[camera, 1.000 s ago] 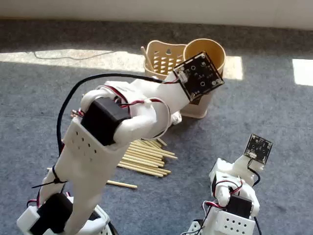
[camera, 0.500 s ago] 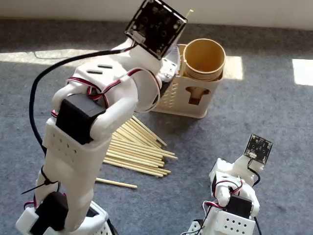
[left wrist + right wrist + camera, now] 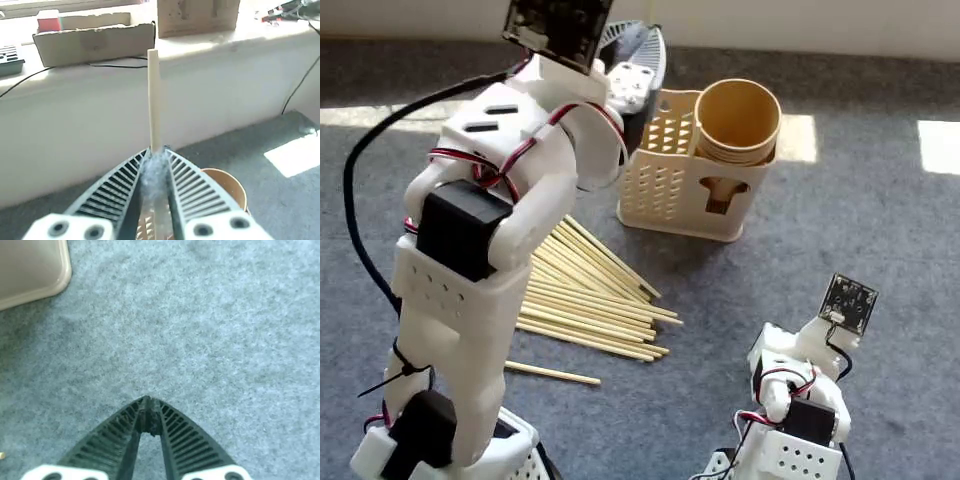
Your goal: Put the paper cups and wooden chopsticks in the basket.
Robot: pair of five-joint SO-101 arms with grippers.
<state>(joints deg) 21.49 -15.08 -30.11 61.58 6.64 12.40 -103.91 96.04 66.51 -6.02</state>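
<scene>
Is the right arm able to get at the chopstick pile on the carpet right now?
Probably yes. The right gripper is shut on nothing, and only bare carpet lies between that arm and the chopstick pile.

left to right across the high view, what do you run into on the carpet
left arm → pile of chopsticks → basket → paper cups stacked in the basket's right end → right arm
</scene>
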